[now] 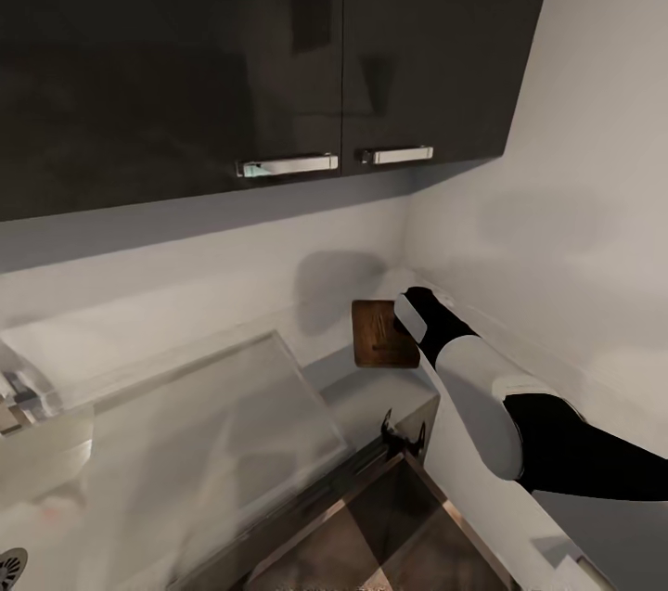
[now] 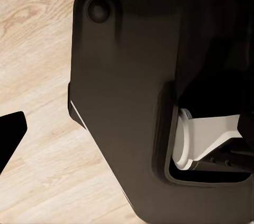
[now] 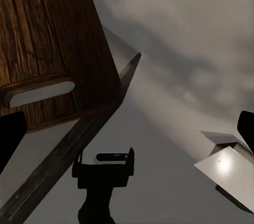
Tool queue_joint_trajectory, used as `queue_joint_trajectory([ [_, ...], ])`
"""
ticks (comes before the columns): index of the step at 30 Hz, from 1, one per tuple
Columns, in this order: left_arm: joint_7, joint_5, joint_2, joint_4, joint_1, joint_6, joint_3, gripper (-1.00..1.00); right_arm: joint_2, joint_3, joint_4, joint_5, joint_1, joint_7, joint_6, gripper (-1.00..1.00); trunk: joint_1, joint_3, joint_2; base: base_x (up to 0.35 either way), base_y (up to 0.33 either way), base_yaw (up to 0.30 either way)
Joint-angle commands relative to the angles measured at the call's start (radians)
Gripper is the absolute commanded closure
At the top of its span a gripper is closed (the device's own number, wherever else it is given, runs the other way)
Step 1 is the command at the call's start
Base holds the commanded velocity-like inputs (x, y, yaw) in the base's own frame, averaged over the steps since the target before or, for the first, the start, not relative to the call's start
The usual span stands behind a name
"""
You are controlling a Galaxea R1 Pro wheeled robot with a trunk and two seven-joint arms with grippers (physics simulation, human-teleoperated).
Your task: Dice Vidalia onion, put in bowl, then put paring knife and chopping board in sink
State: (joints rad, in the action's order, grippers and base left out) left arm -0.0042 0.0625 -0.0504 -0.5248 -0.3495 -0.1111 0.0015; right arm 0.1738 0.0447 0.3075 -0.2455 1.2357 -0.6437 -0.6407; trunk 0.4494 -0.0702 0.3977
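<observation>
The right arm (image 1: 482, 387) is reaching toward the far right corner, and the chopping board (image 1: 382, 334) is showing upright past its wrist, off the countertop (image 1: 371, 387). The right gripper (image 3: 127, 129) is showing its fingertips wide apart beside the board, so whether it is clamping it cannot be told. The left gripper (image 1: 404, 433) is hanging low with fingers spread. The sink (image 1: 14, 563) is lying near left.

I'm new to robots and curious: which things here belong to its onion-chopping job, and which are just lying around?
Part of the job: dark brown wooden chopping board; stainless-steel sink with flat drainer; smooth grey countertop.
Just there: glossy dark wall cabinets with chrome handles; pale wooden floor.
</observation>
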Motion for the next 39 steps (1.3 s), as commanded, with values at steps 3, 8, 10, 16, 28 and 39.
queue_joint_trajectory([
  [3,-0.001,0.007,0.000,0.002,0.000,-0.001,0.000,-1.00,0.001,0.004,0.004,-0.003,0.001,-0.004,-0.002,-1.00,0.001,-0.007,0.002,0.000,0.000,0.000],
  [8,0.000,0.006,0.000,0.015,0.000,-0.001,0.000,-1.00,0.001,0.004,0.009,-0.002,0.001,-0.005,-0.002,-1.00,0.001,-0.009,0.002,0.000,0.000,0.000],
  [10,0.000,0.005,0.000,0.016,0.000,-0.001,0.000,-1.00,0.001,0.004,0.009,-0.002,0.001,-0.005,-0.002,-1.00,0.001,-0.009,0.002,0.000,0.000,0.000],
  [16,0.000,0.005,0.000,0.016,0.000,-0.001,0.000,-1.00,0.001,0.003,0.010,-0.002,0.001,-0.005,-0.002,-1.00,0.001,-0.009,0.002,0.000,0.000,0.000],
  [28,0.000,0.007,0.000,0.029,0.000,-0.001,0.000,-1.00,0.001,0.004,0.010,-0.002,0.001,-0.005,-0.002,-1.00,0.001,-0.009,0.002,0.131,0.000,0.000],
  [39,0.000,0.006,0.000,0.038,0.000,-0.001,0.000,-1.00,0.001,0.004,0.010,-0.002,0.001,-0.005,-0.002,-1.00,0.001,-0.009,0.002,0.053,0.000,0.000],
])
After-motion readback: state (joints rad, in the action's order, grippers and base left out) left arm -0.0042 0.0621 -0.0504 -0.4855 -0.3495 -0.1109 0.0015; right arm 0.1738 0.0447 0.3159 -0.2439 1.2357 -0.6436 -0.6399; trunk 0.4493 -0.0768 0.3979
